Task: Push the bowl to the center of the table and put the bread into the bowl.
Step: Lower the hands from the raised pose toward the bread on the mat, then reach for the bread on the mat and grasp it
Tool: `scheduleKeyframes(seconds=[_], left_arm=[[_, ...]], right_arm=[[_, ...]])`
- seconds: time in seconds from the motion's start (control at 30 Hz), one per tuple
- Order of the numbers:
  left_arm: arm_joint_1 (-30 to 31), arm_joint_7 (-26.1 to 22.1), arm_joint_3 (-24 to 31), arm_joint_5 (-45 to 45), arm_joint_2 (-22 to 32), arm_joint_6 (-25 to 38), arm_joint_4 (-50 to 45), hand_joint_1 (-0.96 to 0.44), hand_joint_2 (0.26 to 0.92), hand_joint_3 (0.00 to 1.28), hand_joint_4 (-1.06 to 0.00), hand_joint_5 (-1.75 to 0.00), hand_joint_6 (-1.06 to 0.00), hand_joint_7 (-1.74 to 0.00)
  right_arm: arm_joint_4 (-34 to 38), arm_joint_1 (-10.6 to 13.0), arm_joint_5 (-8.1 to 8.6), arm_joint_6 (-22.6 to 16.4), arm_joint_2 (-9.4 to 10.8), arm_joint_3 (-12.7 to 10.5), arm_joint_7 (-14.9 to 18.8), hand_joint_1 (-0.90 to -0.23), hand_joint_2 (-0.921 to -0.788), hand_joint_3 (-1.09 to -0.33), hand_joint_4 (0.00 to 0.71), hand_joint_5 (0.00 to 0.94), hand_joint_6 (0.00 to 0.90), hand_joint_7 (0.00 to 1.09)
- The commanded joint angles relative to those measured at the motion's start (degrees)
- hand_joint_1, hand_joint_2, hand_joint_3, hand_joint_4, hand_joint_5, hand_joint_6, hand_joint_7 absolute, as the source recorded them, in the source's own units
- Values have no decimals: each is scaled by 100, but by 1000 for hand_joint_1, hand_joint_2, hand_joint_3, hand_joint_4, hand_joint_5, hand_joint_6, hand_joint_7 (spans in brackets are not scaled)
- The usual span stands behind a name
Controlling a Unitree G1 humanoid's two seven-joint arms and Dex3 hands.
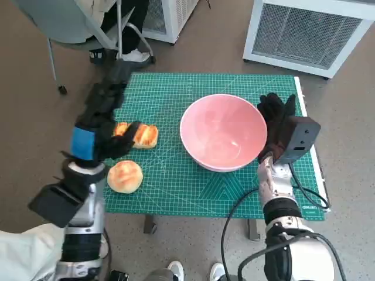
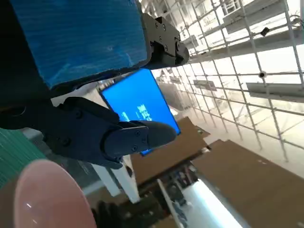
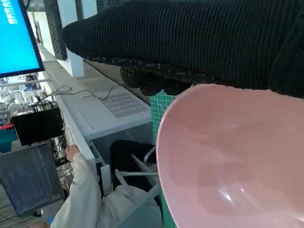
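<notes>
No text can be read with certainty. A bright blue screen in the left wrist view carries a few white characters, too blurred to make out. The same blue screen shows white marks at the right wrist view's corner, also illegible.

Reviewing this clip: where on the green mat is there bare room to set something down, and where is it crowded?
Bare mat lies along the far edge of the green mat behind the pink bowl, and along the near edge in front of it. Crowded: the left side, where the left robot hand hangs over the glazed bread with the round bun nearby; the right robot hand touches the bowl's right rim.
</notes>
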Motion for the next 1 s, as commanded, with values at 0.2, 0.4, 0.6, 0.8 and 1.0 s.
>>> scheduleKeyframes(seconds=[0.2,0.4,0.6,0.8,1.0], left_arm=[[-223,163,22,1210,1180,214,551,-490,921,425,-257,-2,-336,-54],[-561,1,-257,1801,1852,591,928,-516,921,413,-234,0,-335,-47],[-1077,-197,-673,2230,2184,1054,1406,-511,921,321,-212,-1,-318,-33],[-1637,-426,-1271,2773,2257,1596,1890,-473,921,126,-190,-1,-306,-21],[-2130,-920,-1839,3135,2252,2097,2445,-333,858,21,-123,0,-277,-5]], right_arm=[[-103,-135,22,-431,-248,-18,72,-503,-921,-955,273,49,21,734],[-397,-154,-67,-1293,-290,148,281,-525,-921,-933,272,46,18,729],[-1036,16,95,-2517,-346,401,1444,-575,-921,-879,287,48,8,747],[-2160,469,227,-3355,-305,791,2325,-588,-921,-825,324,64,-1,798],[-2946,900,7,-3601,-329,1104,2359,-576,-921,-821,333,69,-1,823]])
